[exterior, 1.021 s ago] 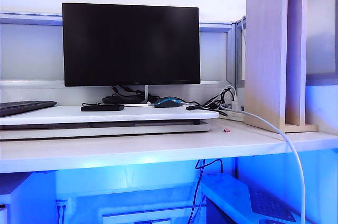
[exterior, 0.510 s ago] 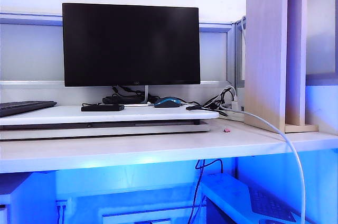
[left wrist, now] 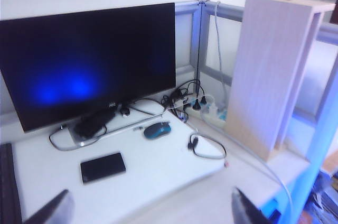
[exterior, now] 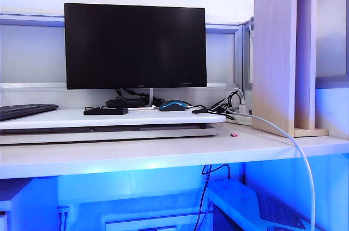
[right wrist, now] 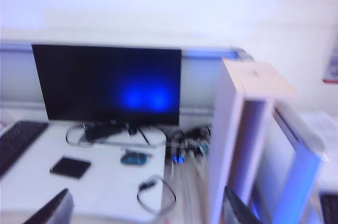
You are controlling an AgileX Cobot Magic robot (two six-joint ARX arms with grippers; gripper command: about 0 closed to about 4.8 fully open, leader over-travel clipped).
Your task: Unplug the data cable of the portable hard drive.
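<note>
The portable hard drive (exterior: 106, 111) is a flat black slab on the white raised board, in front of the monitor's left half; it also shows as hard drive (left wrist: 103, 167) and hard drive (right wrist: 70, 167). The data cable (left wrist: 207, 149) lies in a small loop near the board's right corner, its plug end free and well apart from the drive; the cable (right wrist: 156, 193) and its plug (exterior: 200, 110) show there too. My left gripper (left wrist: 149, 209) and right gripper (right wrist: 145, 209) hover high above the desk's front. Both are open and empty. Neither arm appears in the exterior view.
A black monitor (exterior: 135, 46) stands behind the board, with a blue-black mouse (exterior: 173, 105) at its foot. A keyboard (exterior: 24, 110) lies at the left. A tall wooden shelf unit (exterior: 275, 51) stands at the right, beside a power strip (left wrist: 208, 113) and a thick white cable (exterior: 294, 144).
</note>
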